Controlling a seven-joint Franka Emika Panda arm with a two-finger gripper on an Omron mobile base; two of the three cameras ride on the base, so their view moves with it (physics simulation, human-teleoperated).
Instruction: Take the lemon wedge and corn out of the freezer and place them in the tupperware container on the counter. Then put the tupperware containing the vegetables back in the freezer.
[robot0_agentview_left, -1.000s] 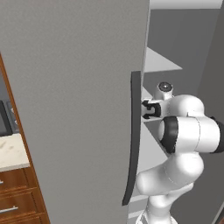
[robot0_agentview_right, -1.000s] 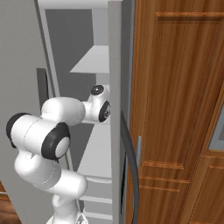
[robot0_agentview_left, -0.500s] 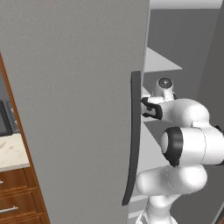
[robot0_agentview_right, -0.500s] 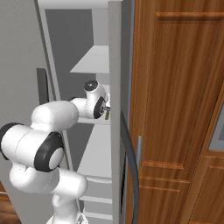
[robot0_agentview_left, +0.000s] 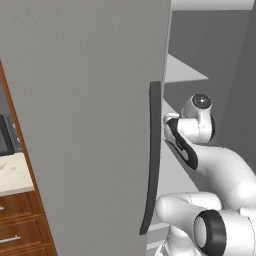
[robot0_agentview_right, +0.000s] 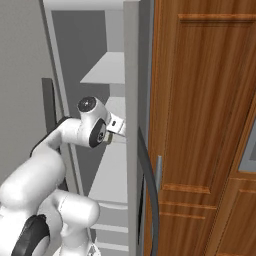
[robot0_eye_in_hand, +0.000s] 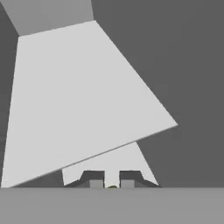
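Arm's elbow lower than before, one end effector (robot0_eye_in_hand: 111, 183) closed, inside one freezer (robot0_agentview_left: 90, 100).

Arm outstretched, claw (robot0_eye_in_hand: 112, 184) closed.

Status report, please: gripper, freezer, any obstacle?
Gripper shut, over pale shelf. Freezer door open, arm reaching inside. A yellowish speck between the fingertips; item unclear.

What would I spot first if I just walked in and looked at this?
First you'd spot the big white robot arm reaching into the open freezer, toward its pale shelves. Right beside it on the left stands the wide grey freezer door with its long dark curved handle. To the right of the freezer is a tall brown wooden cabinet.
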